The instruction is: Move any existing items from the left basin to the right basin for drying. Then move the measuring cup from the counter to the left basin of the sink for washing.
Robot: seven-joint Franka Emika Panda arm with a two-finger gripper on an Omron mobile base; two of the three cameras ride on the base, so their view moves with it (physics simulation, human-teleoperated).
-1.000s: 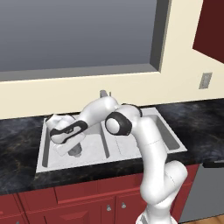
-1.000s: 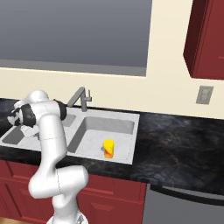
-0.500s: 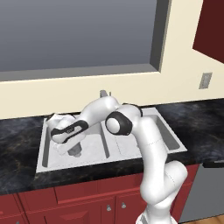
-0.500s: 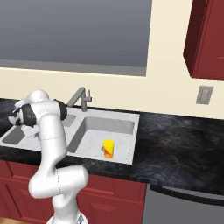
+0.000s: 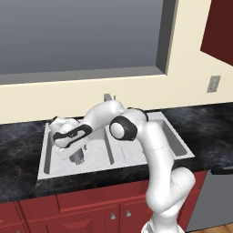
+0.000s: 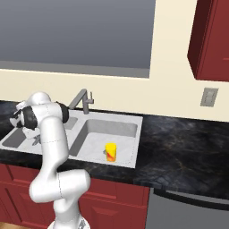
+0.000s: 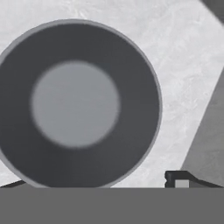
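Gripper (image 7: 96,183) spread wide, measuring cup (image 7: 75,104) between fingers

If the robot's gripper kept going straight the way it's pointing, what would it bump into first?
Probably the measuring cup: the hand view looks straight down into its round open mouth, just ahead of the gripper, inside the left basin. How close is unclear.

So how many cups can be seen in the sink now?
2. The yellow cup stands in the right basin. The measuring cup is in the left basin, directly under the fingers.
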